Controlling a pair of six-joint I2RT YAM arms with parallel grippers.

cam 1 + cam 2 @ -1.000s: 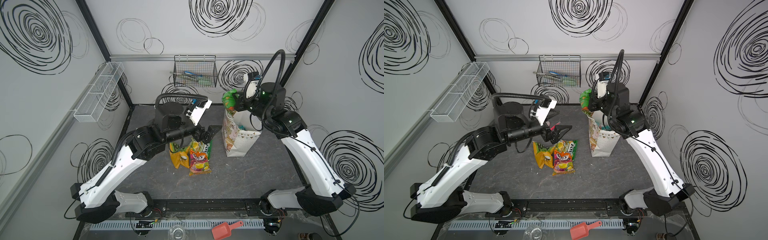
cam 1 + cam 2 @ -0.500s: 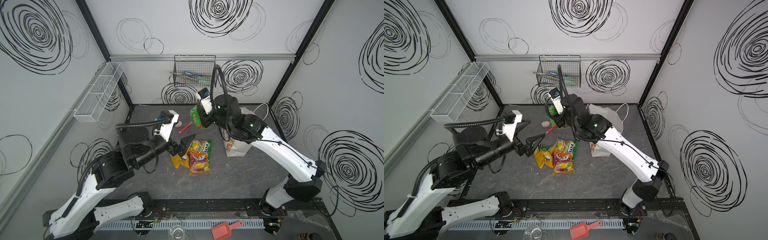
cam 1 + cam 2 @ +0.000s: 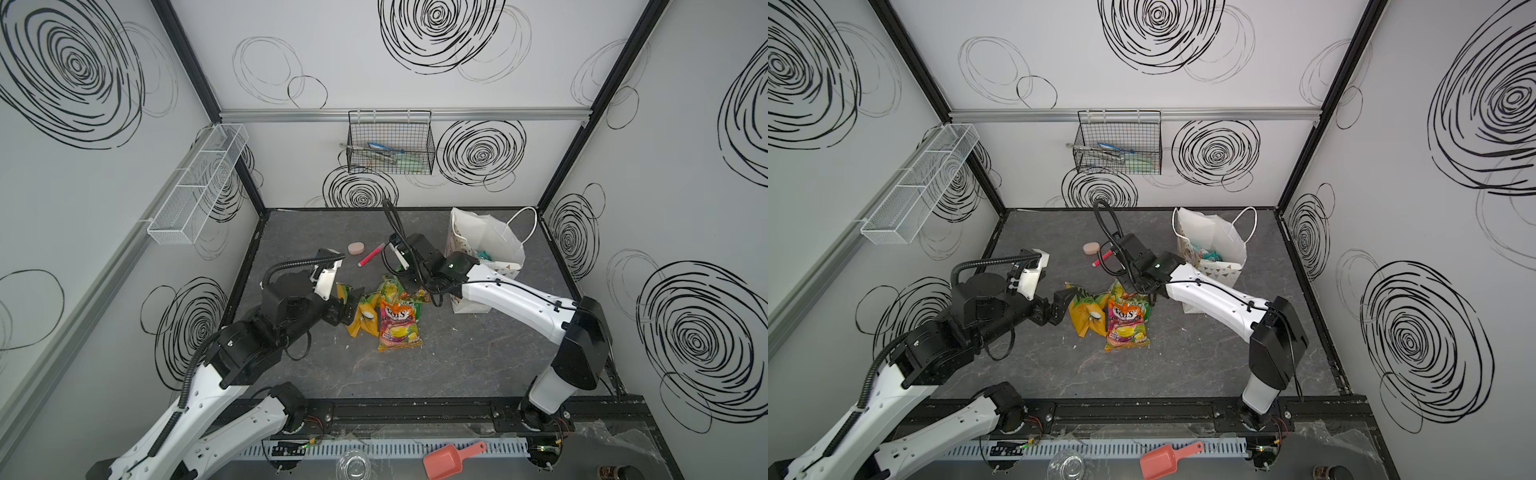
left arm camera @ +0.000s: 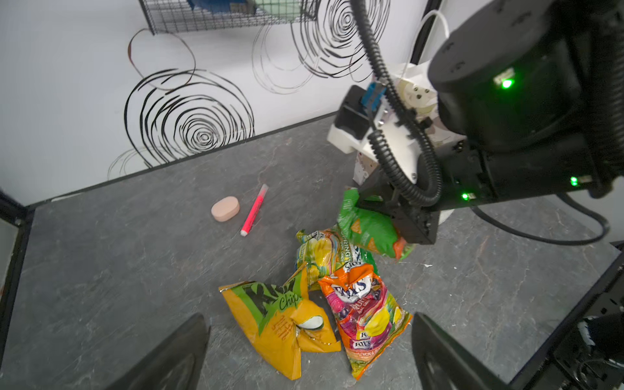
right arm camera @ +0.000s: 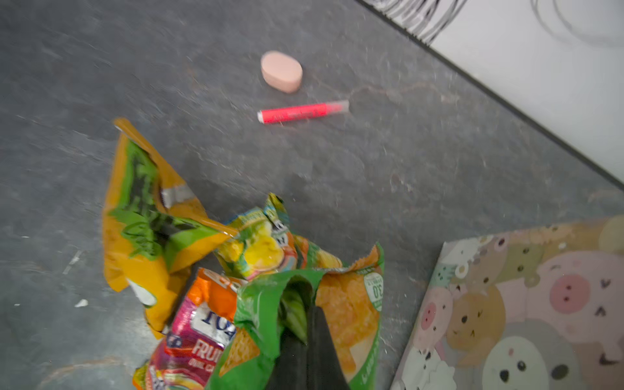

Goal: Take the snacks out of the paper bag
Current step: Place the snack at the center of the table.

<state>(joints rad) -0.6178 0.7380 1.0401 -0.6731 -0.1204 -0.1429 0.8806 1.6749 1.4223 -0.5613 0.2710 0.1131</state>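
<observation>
The white paper bag [image 3: 486,245] [image 3: 1214,239] stands open at the back right, with a teal packet [image 3: 484,254] showing inside. Three snacks lie in a pile mid-table: a yellow-green chips packet [image 3: 359,311] [image 4: 273,320], an orange-pink FOX'S packet [image 3: 399,328] [image 4: 364,314] and a yellow-green packet [image 4: 320,251] under them. My right gripper [image 5: 305,304] [image 3: 415,286] is shut on a green packet [image 5: 341,304] [image 4: 368,229], held low at the pile's far edge beside the bag. Left of the pile, my left gripper [image 4: 309,320] [image 3: 353,305] stands open, its fingers well above the table with nothing between them.
A pink oval bar [image 3: 356,248] and a red marker [image 3: 371,254] lie behind the pile. A black wire basket [image 3: 390,143] hangs on the back wall and a white mesh shelf [image 3: 195,187] on the left wall. A pink scoop [image 3: 451,457] lies beyond the front rail.
My right arm has swung from above the bag leftward and down to the pile, carrying the green packet. My left arm has drawn back from beside the bag to the pile's left side.
</observation>
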